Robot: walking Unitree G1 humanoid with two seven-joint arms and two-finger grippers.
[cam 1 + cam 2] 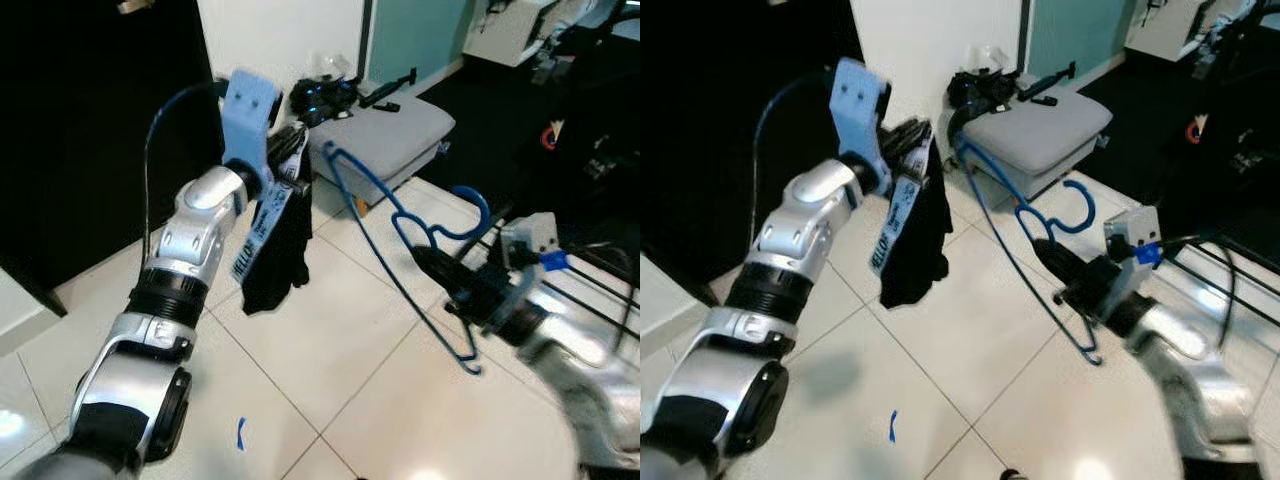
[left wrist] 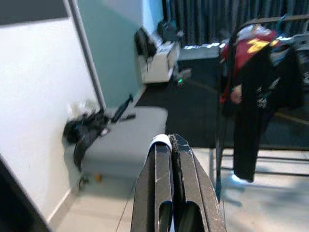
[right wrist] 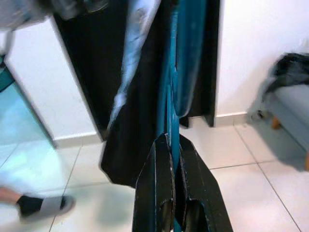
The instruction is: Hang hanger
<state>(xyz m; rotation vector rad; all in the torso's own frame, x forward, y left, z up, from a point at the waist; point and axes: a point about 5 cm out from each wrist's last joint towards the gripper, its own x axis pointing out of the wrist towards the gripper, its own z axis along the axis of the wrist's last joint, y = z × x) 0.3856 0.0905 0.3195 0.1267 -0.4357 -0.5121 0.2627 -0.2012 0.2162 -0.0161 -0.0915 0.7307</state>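
Note:
A black garment with a white printed label strip hangs from my raised left gripper, which is shut on its top edge. In the left wrist view the left gripper has its fingers pressed together with a bit of white cloth between the tips. My right gripper is shut on the blue wire hanger just below its hook. One hanger arm reaches up and left to the garment; the other points down at the floor. In the right wrist view the hanger rises from the right gripper against the dark cloth.
A grey cushioned seat with black gear on it stands by the white wall behind. A rack's thin black bars run at the right. A clothes rail with dark and red garments stands further off. A person's foot is on the tiles.

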